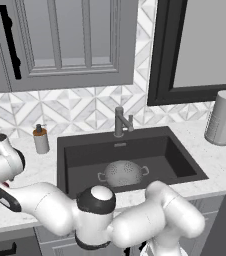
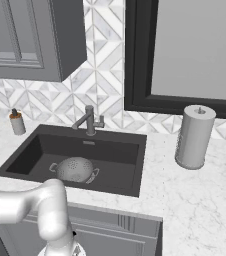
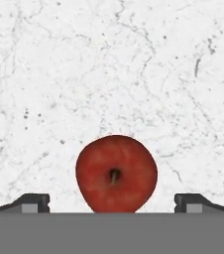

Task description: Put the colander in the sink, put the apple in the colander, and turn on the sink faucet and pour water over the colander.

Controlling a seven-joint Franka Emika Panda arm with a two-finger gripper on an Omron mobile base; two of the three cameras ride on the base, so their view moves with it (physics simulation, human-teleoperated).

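Red and round, the small apple (image 3: 116, 172) sits stem-up on the white marble surface (image 3: 109, 64), seen from directly above in the hand view; the claw (image 3: 112, 202) hangs over it, released, its two dark fingertips (image 3: 32, 202) set wide to either side and touching nothing. The silvery-grey perforated metal colander (image 1: 123, 173) already rests in the dark charcoal rectangular sink (image 1: 175, 150), so the apple step is in hand; next the claw likely needs to descend and clench around the fruit. The white arm folds low and far to the left, its hand over the surface left of the sink; the short grey metal faucet (image 1: 120, 121) stands behind the basin, untouched.
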